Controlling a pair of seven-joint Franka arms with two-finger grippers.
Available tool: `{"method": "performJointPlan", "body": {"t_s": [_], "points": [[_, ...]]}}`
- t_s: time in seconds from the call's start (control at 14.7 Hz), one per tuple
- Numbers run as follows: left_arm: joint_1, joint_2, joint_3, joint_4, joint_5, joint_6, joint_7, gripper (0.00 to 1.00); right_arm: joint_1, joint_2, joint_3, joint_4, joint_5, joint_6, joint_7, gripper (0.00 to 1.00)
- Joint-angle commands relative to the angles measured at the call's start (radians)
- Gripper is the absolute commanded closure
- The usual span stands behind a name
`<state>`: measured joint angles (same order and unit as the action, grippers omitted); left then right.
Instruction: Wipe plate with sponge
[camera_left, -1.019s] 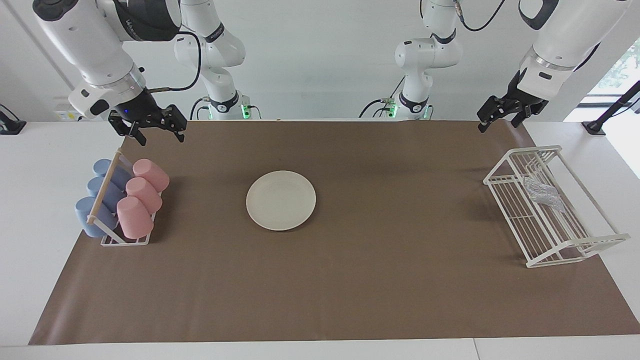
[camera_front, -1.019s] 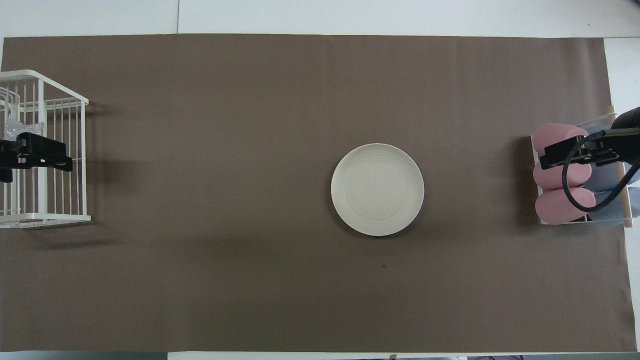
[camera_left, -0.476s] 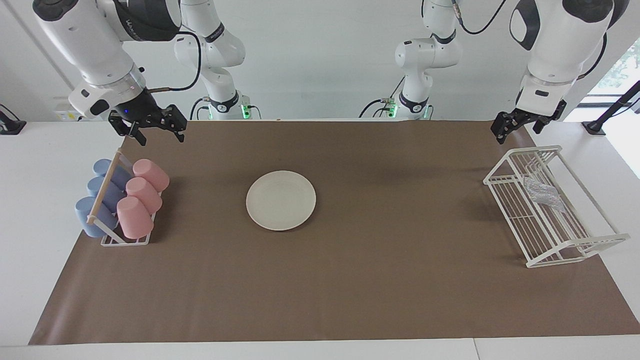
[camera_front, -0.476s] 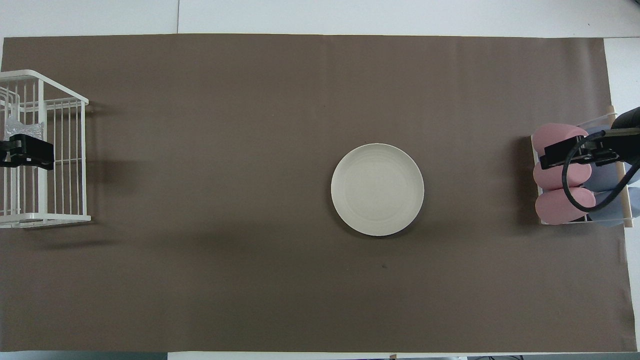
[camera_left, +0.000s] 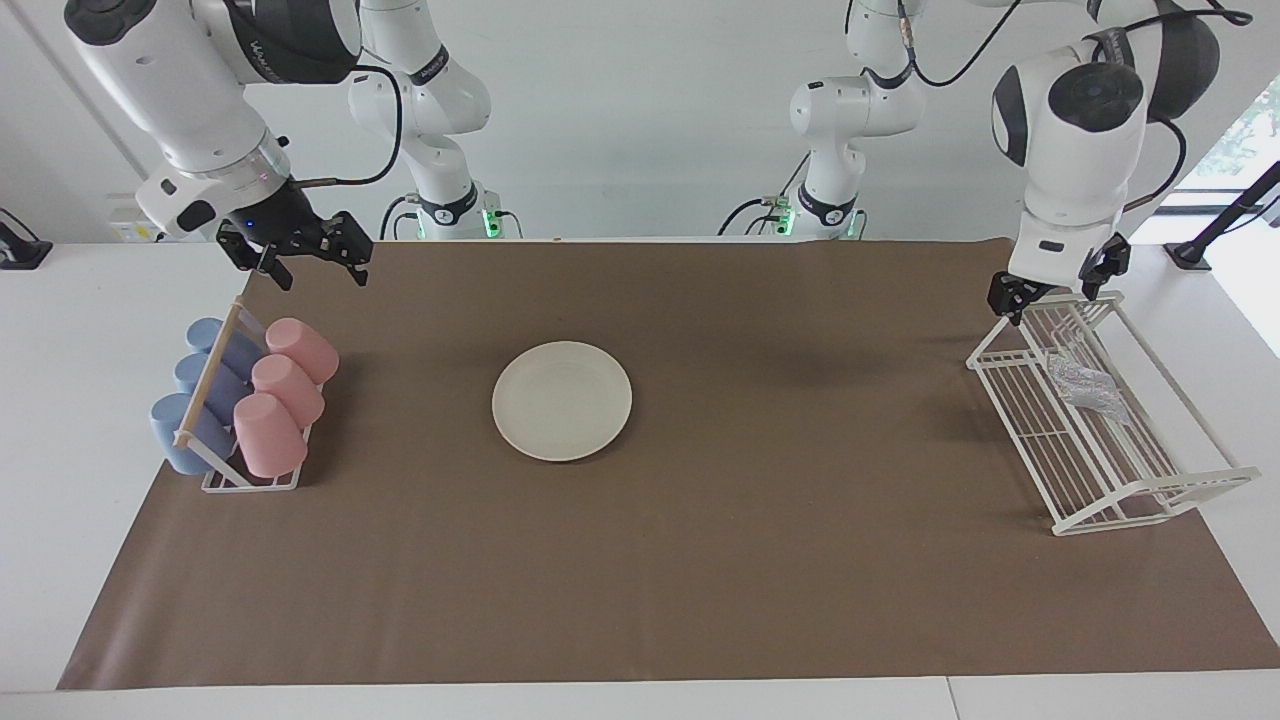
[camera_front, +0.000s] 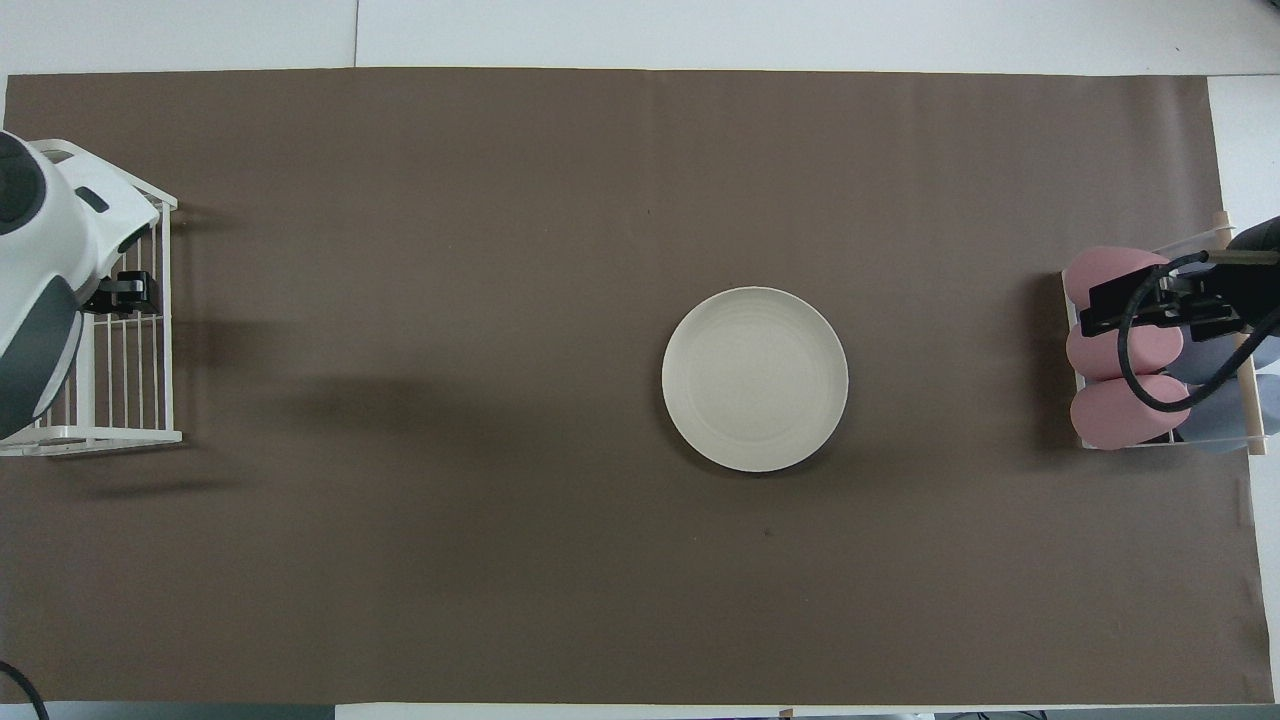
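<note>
- On my feed the table (camera_left: 60, 450) carries a brown mat (camera_left: 700, 560) that covers most of its top.
- At the left arm's end of the table I see a white wire rack (camera_left: 1075, 470); at the right arm's end a cup rack (camera_left: 215, 480) holds pink cups (camera_left: 268, 435) and blue cups (camera_left: 180, 432) lying on their sides.
- The plate (camera_left: 562, 401) lies flat on the mat near the middle of the table, well apart from both racks, with nothing on it.
- The left end effector (camera_left: 1055, 283) hangs just over the wire rack's end nearer the robots — its fingers stand wide open.
- The right end effector (camera_left: 297, 258) waits in the air over the mat's edge by the cup rack, fingers spread and holding nothing.
- The sponge (camera_left: 1085, 389) rests inside the wire rack — crinkled, silvery, apart from the left end effector.
</note>
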<state>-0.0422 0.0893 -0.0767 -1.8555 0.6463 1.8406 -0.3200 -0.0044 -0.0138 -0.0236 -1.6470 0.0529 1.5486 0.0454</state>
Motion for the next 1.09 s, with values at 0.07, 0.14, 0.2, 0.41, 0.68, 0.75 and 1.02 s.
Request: {"method": "performJointPlan", "body": {"t_s": [0.07,0.14,0.2,0.41,0.68,0.75,1.02], "points": [[0.001,0.052,0.011,-0.011,0.091,0.069,-0.022,0.00,0.006,-0.020,0.014,-0.034,-0.001,0.008,0.118,0.00],[0.007,0.052,0.012,-0.025,0.093,0.091,-0.022,0.00,0.015,-0.021,0.027,-0.040,-0.001,0.002,0.175,0.00],[0.016,0.047,0.012,-0.045,0.098,0.107,-0.022,0.00,0.036,-0.026,0.031,-0.046,-0.001,0.001,0.216,0.00],[0.031,0.043,0.012,-0.057,0.104,0.112,-0.025,0.00,0.041,-0.029,0.031,-0.050,0.001,-0.001,0.257,0.00],[0.033,0.043,0.012,-0.057,0.102,0.112,-0.027,0.21,0.044,-0.029,0.034,-0.050,0.002,0.004,0.361,0.00],[0.033,0.043,0.012,-0.057,0.102,0.112,-0.027,0.40,0.055,-0.029,0.034,-0.050,0.002,0.004,0.382,0.00],[0.050,0.044,0.012,-0.053,0.102,0.121,-0.025,1.00,0.060,-0.029,0.034,-0.050,0.002,0.010,0.393,0.00]]}}
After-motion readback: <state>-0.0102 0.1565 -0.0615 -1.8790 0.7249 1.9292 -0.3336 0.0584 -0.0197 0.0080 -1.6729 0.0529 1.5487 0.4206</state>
